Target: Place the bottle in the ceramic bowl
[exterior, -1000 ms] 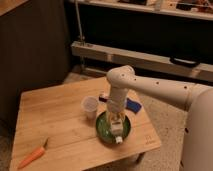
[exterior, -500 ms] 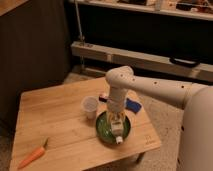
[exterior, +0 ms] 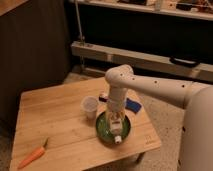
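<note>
While gripper (exterior: 116,120) hangs over ceramic bowl (exterior: 102,131), bottle (exterior: 117,135) half hidden

Wooden table (exterior: 55,117) on speckled floor (exterior: 162,107), dim room

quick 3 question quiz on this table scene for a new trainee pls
1. True or false: the carrot lies inside the ceramic bowl.
2. Which thing stands left of the bowl in the camera view? A) plastic cup B) carrot C) blue object
3. Fill in: the claw is over the ____, with the bottle below it, its cap over the near rim.

Key:
1. False; it lies near the wooden table's front left corner.
2. A
3. bowl
</note>
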